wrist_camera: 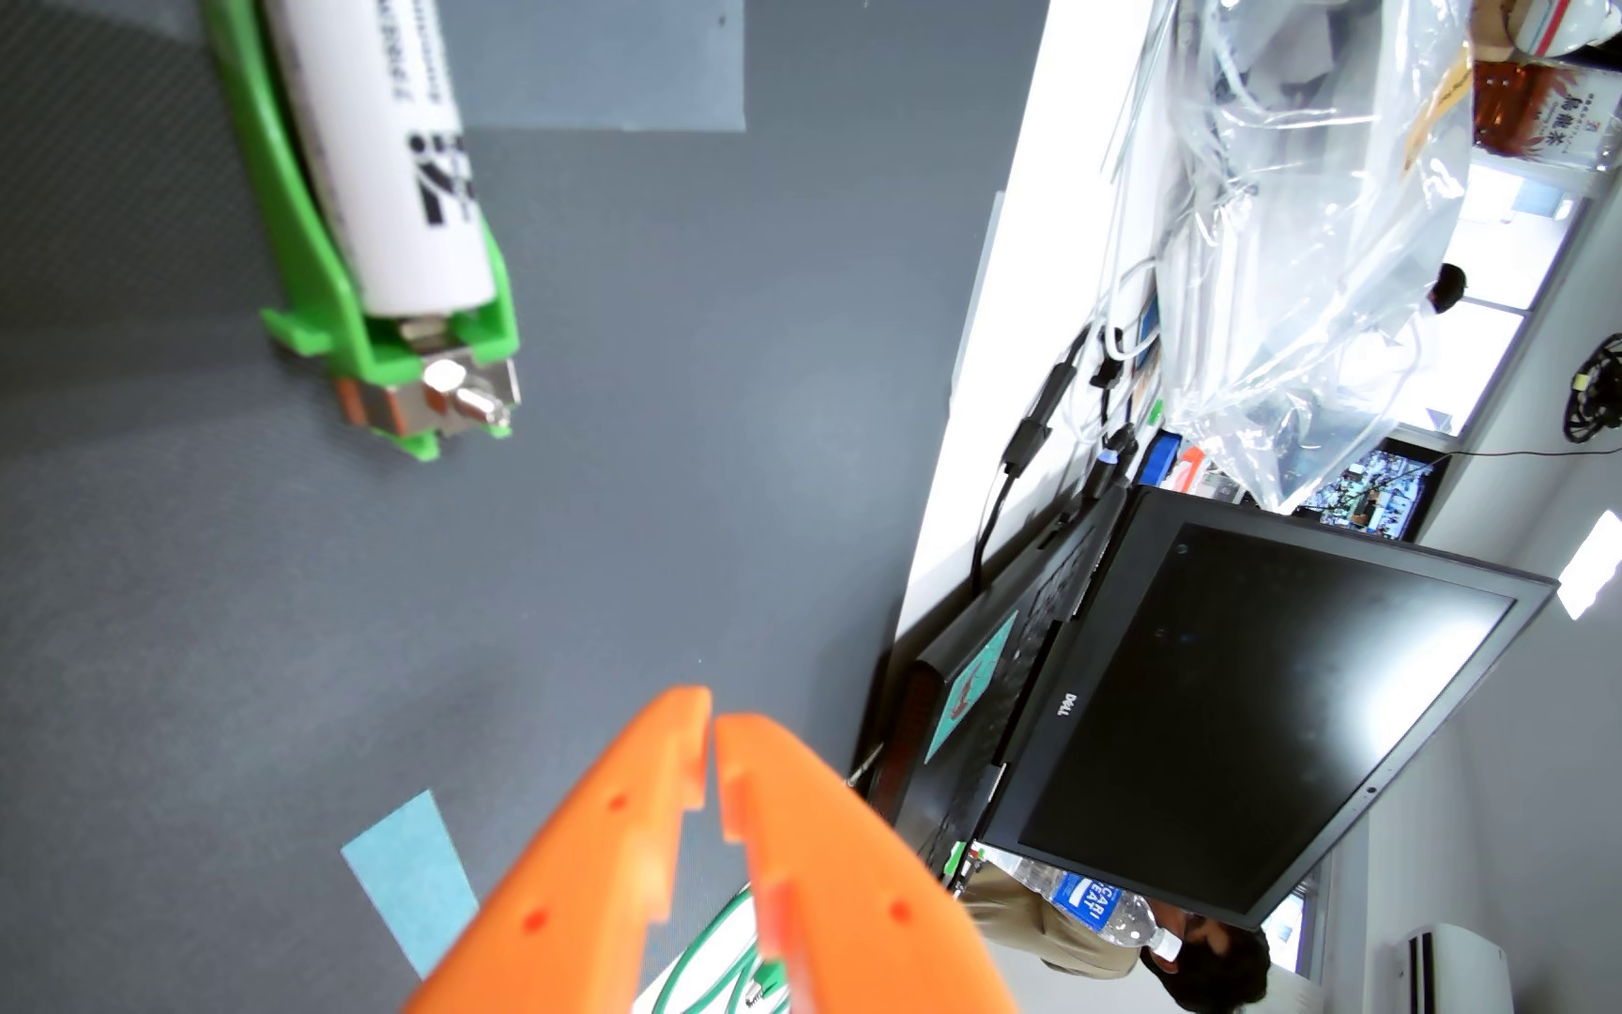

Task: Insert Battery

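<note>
Orange plastic jaws (712, 723) are clenched tip to tip with nothing between them, poised above the grey textured worktop (641, 439) in the wrist view. Well apart, at upper left, the white cylindrical battery (397, 146) lies seated in its green plastic holder (329, 292), whose metal terminal end (456, 395) faces the jaws. A black laptop (1226, 712) stands at right.

A grey tabletop (202, 585) fills nine o'clock, with a blue tape strip (409, 877) at seven. A black Dell laptop (1256, 712) stands open at four o'clock, a clear plastic bag (1324, 244) at one, and a water bottle (1105, 902) at five.
</note>
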Available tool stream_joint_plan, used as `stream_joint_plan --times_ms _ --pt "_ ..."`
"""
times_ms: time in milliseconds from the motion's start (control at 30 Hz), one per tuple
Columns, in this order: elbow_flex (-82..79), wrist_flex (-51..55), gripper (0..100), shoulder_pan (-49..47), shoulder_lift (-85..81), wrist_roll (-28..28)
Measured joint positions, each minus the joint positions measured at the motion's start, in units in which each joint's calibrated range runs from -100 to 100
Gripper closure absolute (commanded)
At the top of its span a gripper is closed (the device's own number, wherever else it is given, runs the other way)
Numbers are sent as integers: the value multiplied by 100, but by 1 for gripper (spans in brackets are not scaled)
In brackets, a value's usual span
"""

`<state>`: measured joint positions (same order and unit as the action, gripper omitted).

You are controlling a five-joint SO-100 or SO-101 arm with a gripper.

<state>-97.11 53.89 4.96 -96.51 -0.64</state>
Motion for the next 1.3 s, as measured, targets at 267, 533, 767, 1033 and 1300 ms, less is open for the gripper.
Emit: stream_joint_plan --times_ms 267,533,767,1033,1300 --pt "0 0 98 -49 0 0" --pt "0 0 98 -49 0 0" --pt "0 0 98 -49 0 0" --pt "0 0 98 -49 0 0" --pt "0 0 98 -49 0 0"
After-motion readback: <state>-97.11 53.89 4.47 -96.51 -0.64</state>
